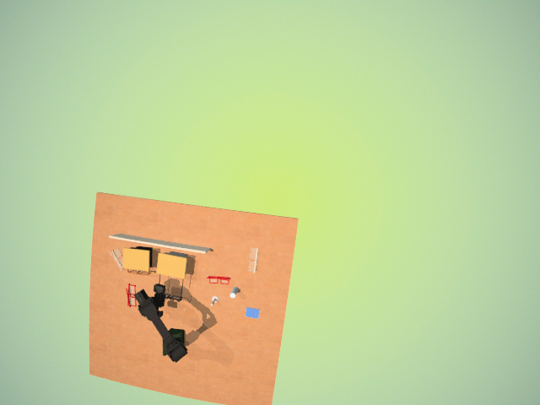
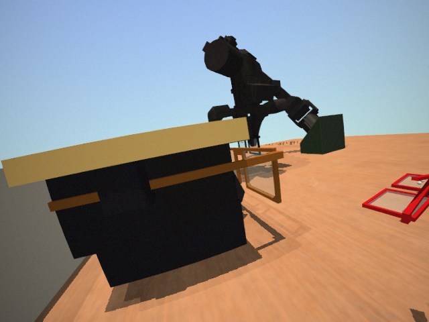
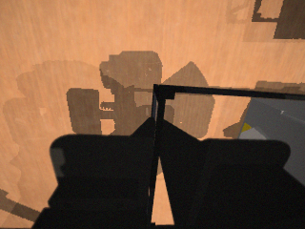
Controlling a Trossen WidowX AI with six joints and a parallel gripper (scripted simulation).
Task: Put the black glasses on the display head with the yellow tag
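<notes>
- Top view only: whole wooden table (image 1: 244,348) seen from far above, with two yellow-topped heads (image 1: 137,259) (image 1: 171,265) side by side near its far left corner, just in front of a long pale strip (image 1: 159,243).
- Also in the top view: red glasses (image 1: 218,279) to the right of the heads, a second red pair (image 1: 131,294) by the left edge, a blue square (image 1: 252,312), two small pale cylinders (image 1: 234,292) and a pale slatted piece (image 1: 253,259) toward the right edge.
- Exterior view only: near head (image 2: 145,208) up close, a dark block under a yellow top, already wearing brown glasses (image 2: 258,173), lens hanging in front of its face.
- Wrist view only: thin black glasses (image 3: 200,92) frame, running right from the fingertips above the table, with a grey block showing a small yellow patch (image 3: 246,127) at the right edge.
- Arm (image 1: 153,314) reaching from its dark green base (image 2: 324,135) near the table's front edge toward the heads, elbow raised high, wrist bent downward.
- Gripper (image 3: 153,191) clenched on the black glasses at a corner of the frame, hanging just in front of the right-hand head.
- Fingers mere dark silhouettes in the wrist view; contact point itself hard to make out.
- Held glasses largely hidden behind the near head in the exterior view, tiny in the top view.
- Far head not visible in the exterior view.
</notes>
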